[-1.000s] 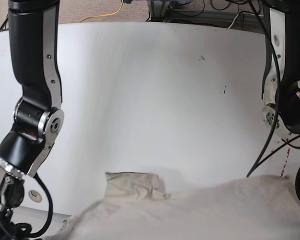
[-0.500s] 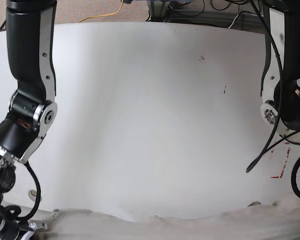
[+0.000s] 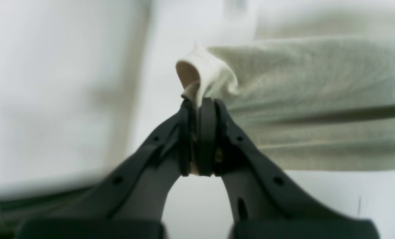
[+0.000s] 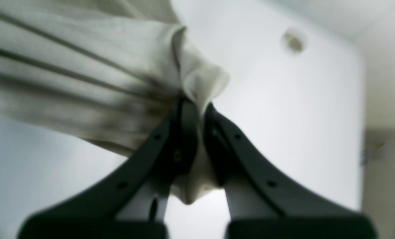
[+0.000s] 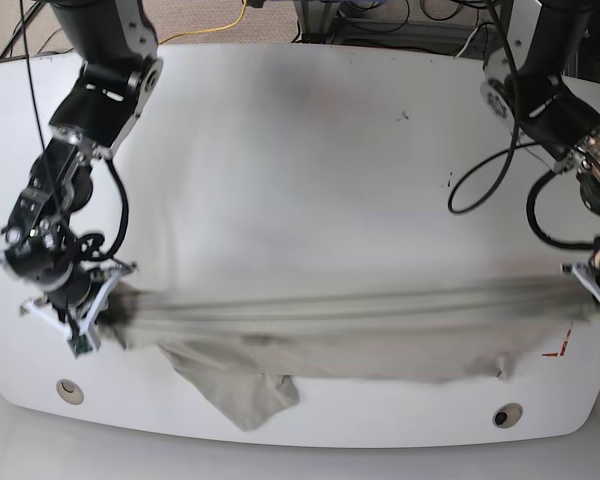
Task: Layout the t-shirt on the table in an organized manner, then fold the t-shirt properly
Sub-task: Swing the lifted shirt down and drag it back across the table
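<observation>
L wrist view: your left gripper (image 3: 199,103) is clenched on a bunched corner of the t-shirt (image 3: 316,99). Jaws pressed together w/ a bit of cloth pinched between them, a small puff of fabric poking out past the tips. Rest of the shirt runs off to the right in long folds. White table (image 3: 68,83) behind, blurred.

R wrist view: your right gripper (image 4: 197,106) is also clamped on the t-shirt (image 4: 68,66). Cloth is squeezed between the jaws, a flap sticks up above the tips and a small fold hangs down between the fingers. Shirt trails off to the left in dark creases. Table (image 4: 283,116) below, w/ one round grommet (image 4: 293,41) near its curved corner.

Base view: t-shirt (image 5: 360,340) is pulled into a long band across the near part of the table (image 5: 310,170), end to end between both grippers. Right gripper (image 5: 90,310) has the end on this view's left, left gripper (image 5: 592,290) the end on this view's right. One part of the shirt hangs lower, left of centre, toward the near edge. Two grommets (image 5: 69,389) sit near the front corners, apart from the cloth. Red tape mark (image 5: 560,350) shows just beside the shirt's right end. Cloth looks motion-blurred.
</observation>
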Tool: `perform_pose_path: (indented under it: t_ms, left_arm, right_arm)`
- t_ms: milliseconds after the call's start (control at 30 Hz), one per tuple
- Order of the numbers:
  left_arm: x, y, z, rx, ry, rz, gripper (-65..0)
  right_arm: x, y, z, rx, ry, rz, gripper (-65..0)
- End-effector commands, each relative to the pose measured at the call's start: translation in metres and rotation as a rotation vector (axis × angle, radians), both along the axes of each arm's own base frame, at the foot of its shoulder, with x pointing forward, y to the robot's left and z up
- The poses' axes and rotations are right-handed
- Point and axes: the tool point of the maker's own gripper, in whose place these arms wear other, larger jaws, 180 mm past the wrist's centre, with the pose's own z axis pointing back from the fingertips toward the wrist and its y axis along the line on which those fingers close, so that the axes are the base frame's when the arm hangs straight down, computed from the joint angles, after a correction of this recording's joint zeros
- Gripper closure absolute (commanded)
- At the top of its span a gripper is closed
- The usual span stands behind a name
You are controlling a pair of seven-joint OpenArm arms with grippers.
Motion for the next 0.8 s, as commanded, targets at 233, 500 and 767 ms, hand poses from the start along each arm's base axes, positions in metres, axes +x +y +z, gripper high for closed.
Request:
perform_pose_path:
  t_ms: [233,500,767]
  left_arm:
    - [-0.079,0.008,-0.086,0.047,0.208,-0.021,-0.6]
    - [-0.115,0.007,-0.116,0.046,0.304,-0.039,-0.6]
    - [-0.124,0.011,-0.126,0.044,0.345,-0.036,-0.7]
  right_arm:
    - [-0.075,-0.006,-0.078,0.037,0.137,-0.067,0.0]
    - [-0.112,-0.007,-0.108,0.042,0.225,-0.076,0.0]
    - [-0.14,-0.014,-0.126,0.044,0.291,-0.105,0.0]
